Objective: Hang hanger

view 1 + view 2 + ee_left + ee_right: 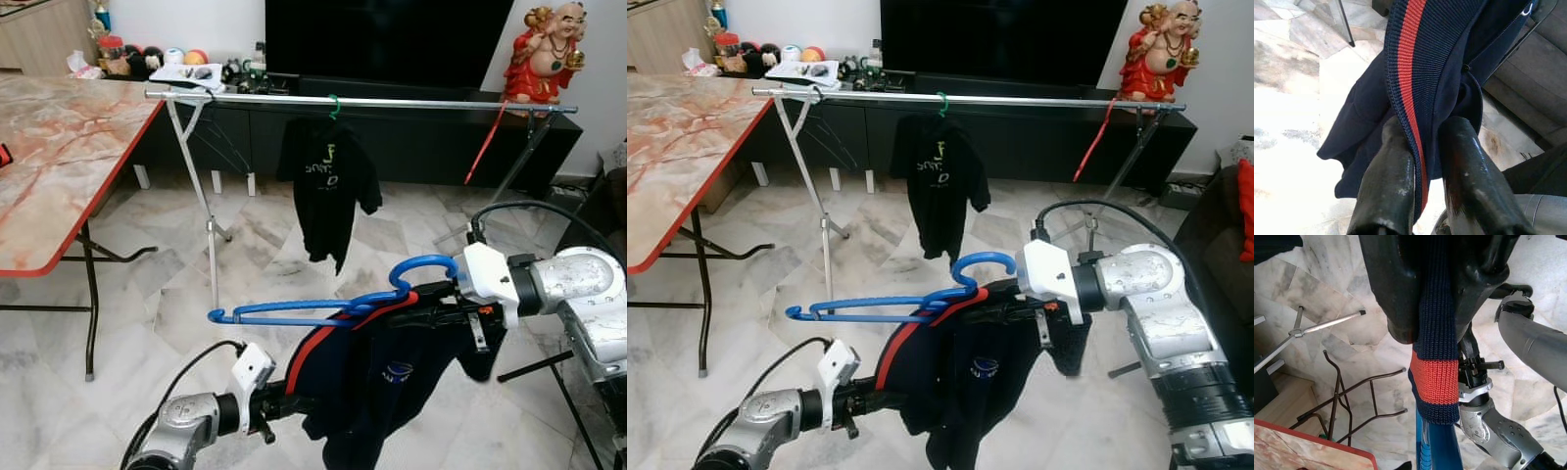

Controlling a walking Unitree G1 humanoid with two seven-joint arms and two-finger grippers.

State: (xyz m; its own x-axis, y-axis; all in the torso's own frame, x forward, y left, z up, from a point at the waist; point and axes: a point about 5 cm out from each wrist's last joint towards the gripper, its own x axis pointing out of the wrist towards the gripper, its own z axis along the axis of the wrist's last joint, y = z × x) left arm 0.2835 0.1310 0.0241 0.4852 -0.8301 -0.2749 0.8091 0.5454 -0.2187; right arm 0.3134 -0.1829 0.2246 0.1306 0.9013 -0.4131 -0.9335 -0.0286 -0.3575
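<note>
Marble floor (147,294) spreads ahead of us, with a metal clothes rail (392,102) standing across it in front of a dark TV cabinet (411,127). One black shirt (326,186) already hangs from the rail on a green hook. To our left stands the red-edged marble bench (59,166), and a red figurine (544,49) sits on the cabinet at the far right.

Nearer to us, our right hand (446,304) is closed on the ribbed collar of a navy jacket (392,382) with a red stripe, just below the curved hook of the blue hanger (323,308). That hanger sits roughly level between our two arms, well short of the rail, its long arm pointing to our left. The jacket droops from it.

Our left hand (1420,161) is open around the jacket's striped edge lower down, a finger on each side of the fabric. Whether the right hand also pinches the hanger itself seems likely, but the cloth hides it.
</note>
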